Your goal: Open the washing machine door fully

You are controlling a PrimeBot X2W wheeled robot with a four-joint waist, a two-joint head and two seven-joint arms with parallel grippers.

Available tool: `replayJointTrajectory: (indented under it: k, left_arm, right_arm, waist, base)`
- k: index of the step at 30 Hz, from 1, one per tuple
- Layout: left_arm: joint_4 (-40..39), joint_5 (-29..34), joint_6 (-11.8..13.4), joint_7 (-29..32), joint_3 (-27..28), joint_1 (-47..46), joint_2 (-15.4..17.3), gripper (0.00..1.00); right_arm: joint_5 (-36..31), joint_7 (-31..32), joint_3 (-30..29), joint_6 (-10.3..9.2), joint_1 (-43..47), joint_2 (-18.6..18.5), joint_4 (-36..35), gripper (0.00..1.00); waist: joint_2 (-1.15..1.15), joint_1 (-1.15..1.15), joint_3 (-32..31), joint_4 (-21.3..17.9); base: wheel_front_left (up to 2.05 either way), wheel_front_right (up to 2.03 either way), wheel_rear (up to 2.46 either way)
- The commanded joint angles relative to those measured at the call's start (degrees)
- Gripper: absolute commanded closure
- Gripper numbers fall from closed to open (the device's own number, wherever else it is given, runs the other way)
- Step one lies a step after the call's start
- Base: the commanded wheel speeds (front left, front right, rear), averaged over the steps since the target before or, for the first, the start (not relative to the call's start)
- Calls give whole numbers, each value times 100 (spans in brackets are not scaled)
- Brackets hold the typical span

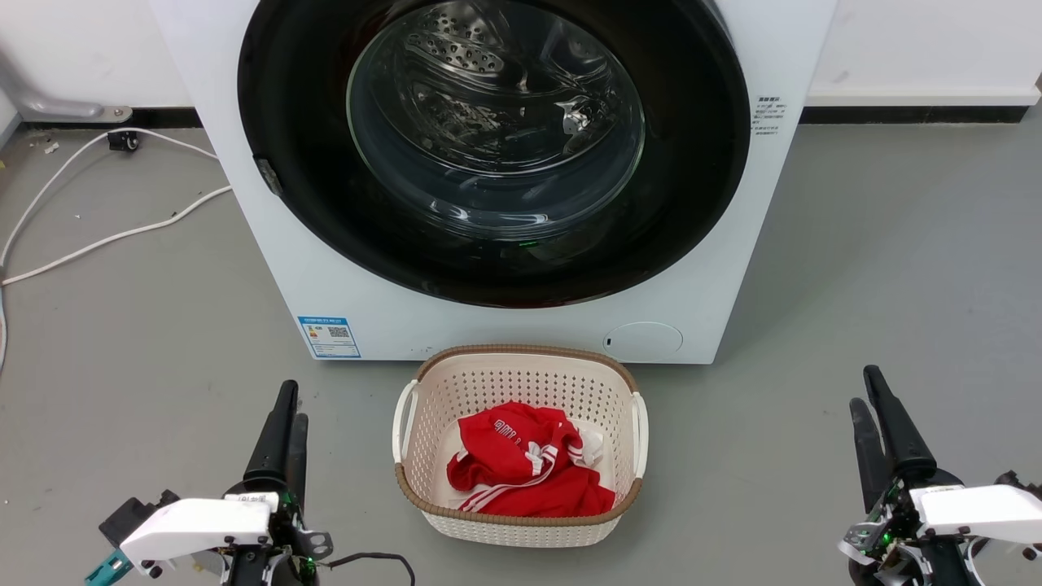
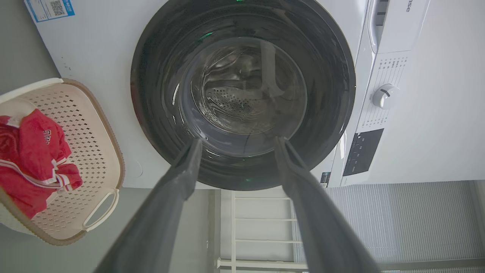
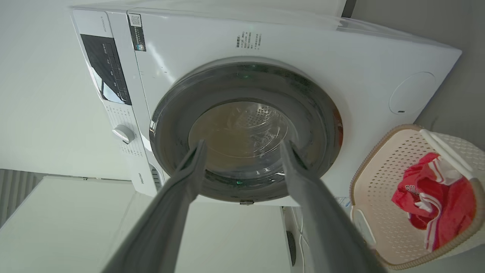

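**A:** Where is the washing machine door (image 1: pixel 495 130)?

**B:** Straight ahead in the head view, high in the picture. It is the big glossy black disc with the clear glass bowl in the middle. It lies flat against the front of the white washing machine (image 1: pixel 521 330), shut as far as I can see. The holes of the steel drum show through the glass.

**A:** Anything on its rim?

**B:** A small grey fitting (image 1: pixel 269 177) on the edge toward the robot's left. It might be the catch or the handle, but it is too small to say.

**A:** And the left end effector (image 1: pixel 293 403)?

**B:** Low at the robot's left, above the grey floor (image 1: pixel 814 285), well short of the machine. In its wrist view the two dark fingers (image 2: pixel 182 170) stand apart with the door showing between them. It is open and holds nothing.

**A:** The right end effector (image 1: pixel 864 387)?

**B:** Much the same on the other side: low right, fingers spread in its own wrist view, empty and touching nothing.

**A:** What lies between them?

**B:** A cream perforated laundry basket (image 1: pixel 521 378) on the floor just in front of the machine, holding a red garment (image 1: pixel 529 476) with white stripes. On the machine's lower front there is a blue label (image 1: pixel 328 336) to the left and a round flap (image 1: pixel 643 338) to the right. A white cable (image 1: pixel 106 236) trails over the floor to the left of the machine.
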Motion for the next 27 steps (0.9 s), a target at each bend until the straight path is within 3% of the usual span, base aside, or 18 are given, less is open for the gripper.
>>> replayJointTrajectory:
  k: [1,27]
  left_arm:
    - [-152,114,-7,-46,-28,-99,22,0]
    - [-783,3249,14,-615,-87,63,15,0]
  right_arm:
    - [-151,-45,23,0,-54,-12,-162,0]
    - [-3835,-619,300,1,170,2,-703,0]
  waist:
    - [0,0,-1,0]
    - [0,0,-42,-46]
  base:
    - [0,0,0]
    - [0,0,0]
